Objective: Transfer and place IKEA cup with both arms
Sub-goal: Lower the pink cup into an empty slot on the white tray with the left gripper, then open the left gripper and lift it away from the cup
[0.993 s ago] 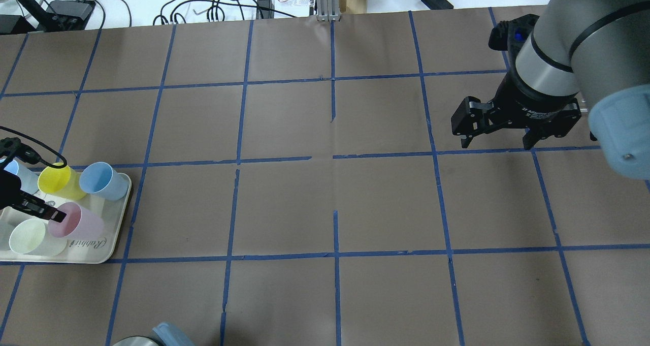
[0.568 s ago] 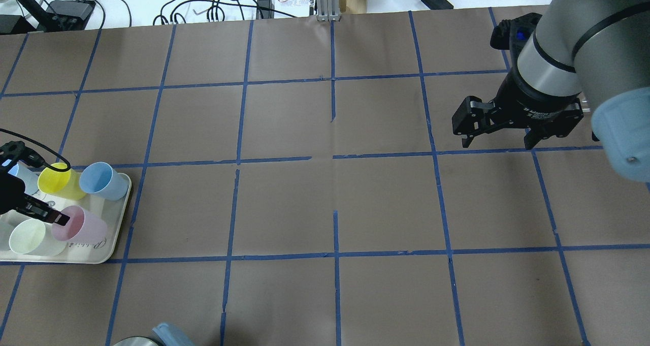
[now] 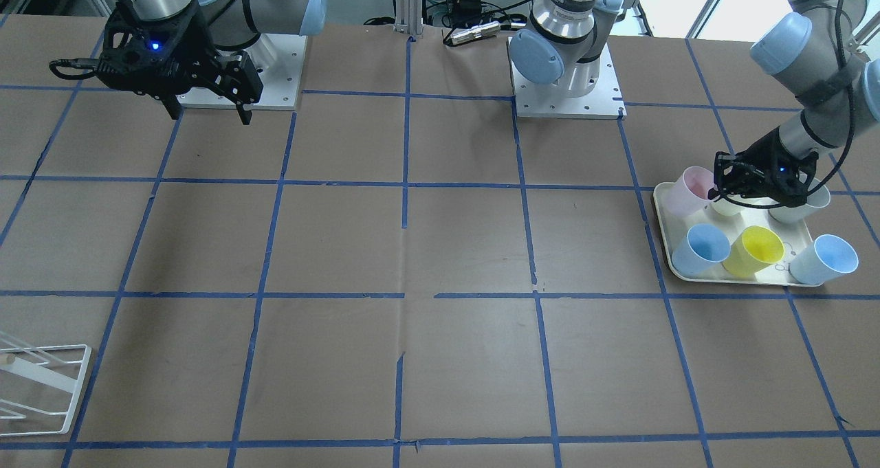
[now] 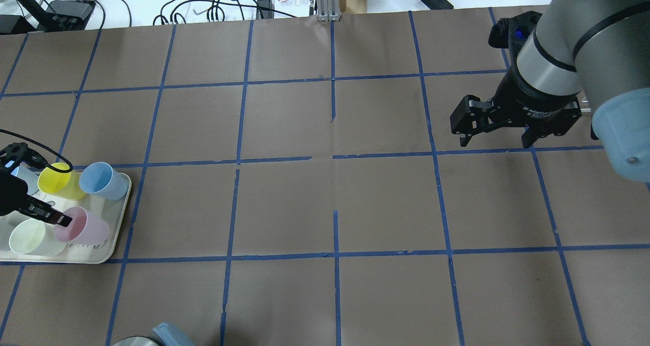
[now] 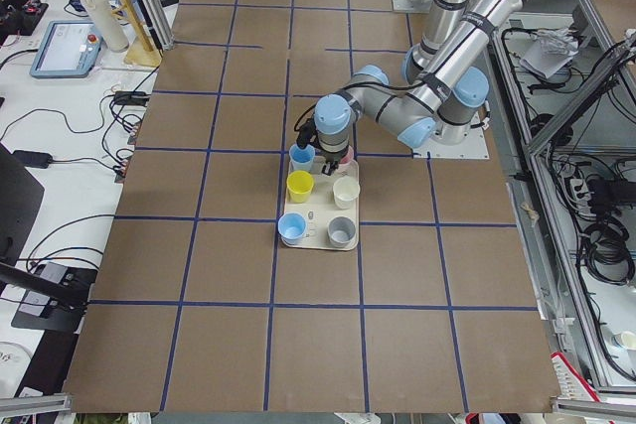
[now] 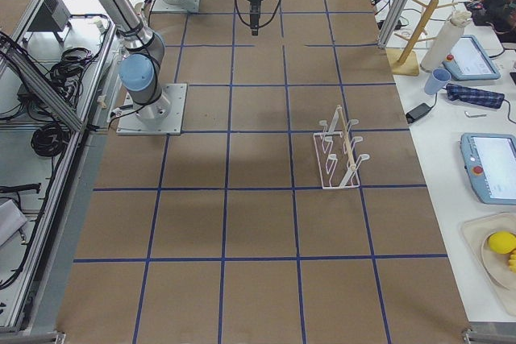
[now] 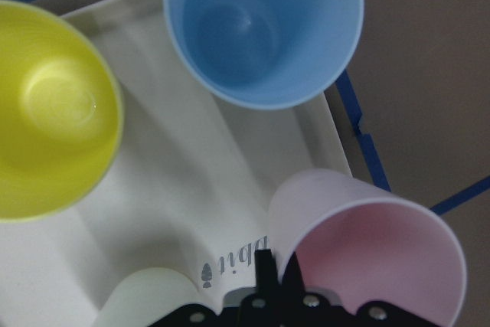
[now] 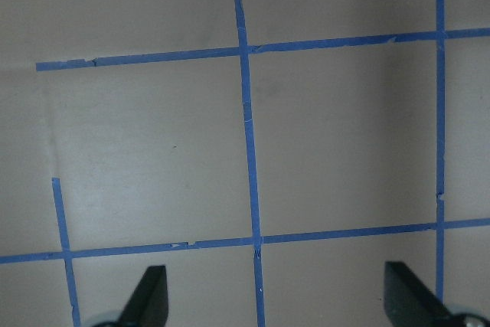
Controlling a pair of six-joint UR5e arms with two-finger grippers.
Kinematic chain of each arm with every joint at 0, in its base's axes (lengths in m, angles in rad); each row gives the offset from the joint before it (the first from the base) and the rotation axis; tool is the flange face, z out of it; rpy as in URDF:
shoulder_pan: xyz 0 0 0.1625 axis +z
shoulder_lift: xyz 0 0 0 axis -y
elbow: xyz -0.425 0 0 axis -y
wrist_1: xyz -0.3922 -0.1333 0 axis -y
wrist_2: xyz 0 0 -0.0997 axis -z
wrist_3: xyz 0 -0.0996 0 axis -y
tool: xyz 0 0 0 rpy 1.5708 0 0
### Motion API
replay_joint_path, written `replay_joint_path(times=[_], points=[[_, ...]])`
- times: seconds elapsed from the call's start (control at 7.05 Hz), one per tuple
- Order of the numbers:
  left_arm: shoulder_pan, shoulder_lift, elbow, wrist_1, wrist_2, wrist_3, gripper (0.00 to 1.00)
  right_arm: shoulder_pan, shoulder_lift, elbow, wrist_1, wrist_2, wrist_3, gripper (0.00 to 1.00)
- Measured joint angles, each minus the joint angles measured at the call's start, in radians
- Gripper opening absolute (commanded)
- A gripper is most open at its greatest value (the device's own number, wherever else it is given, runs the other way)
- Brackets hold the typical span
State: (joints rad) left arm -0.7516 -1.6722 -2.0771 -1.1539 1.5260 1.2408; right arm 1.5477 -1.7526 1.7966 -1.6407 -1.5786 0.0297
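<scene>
The pale pink IKEA cup (image 4: 85, 227) is on the near right part of the white tray (image 4: 109, 250), at the table's left end. It also shows in the front view (image 3: 689, 190) and the left wrist view (image 7: 367, 250). My left gripper (image 4: 60, 218) is shut on the pink cup's rim, one finger inside and one outside, as the left wrist view (image 7: 277, 279) shows. The cup looks slightly tilted. My right gripper (image 4: 495, 142) is open and empty, hovering above the table on the far right, with only taped paper below it (image 8: 276, 285).
The tray also holds a yellow cup (image 4: 55, 180), a light blue cup (image 4: 101, 179), a cream-white cup (image 4: 29, 237) and another light blue cup (image 4: 19, 176) close to the pink one. A white wire rack (image 3: 34, 385) stands at the table's right end.
The left gripper has shifted the pink cup a little to the right and nearer on the tray. The right arm has hardly moved.
</scene>
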Motion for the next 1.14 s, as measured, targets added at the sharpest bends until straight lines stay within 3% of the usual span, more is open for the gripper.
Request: replay_joint_path(times=[0.28, 0.71, 1.14], points=[[0.0, -0.001, -0.006, 0.0, -0.001, -0.001, 0.57, -0.007, 0.002, -0.001, -0.004, -0.002, -0.014, 1.0], [0.0, -0.005, -0.008, 0.002, 0.0, -0.007, 0.73, -0.01, 0.002, 0.0, -0.004, -0.001, -0.016, 1.0], [-0.014, 0.045, 0.026, -0.055, -0.003, -0.04, 0.74, -0.01, -0.006, -0.005, -0.005, 0.0, -0.016, 1.0]])
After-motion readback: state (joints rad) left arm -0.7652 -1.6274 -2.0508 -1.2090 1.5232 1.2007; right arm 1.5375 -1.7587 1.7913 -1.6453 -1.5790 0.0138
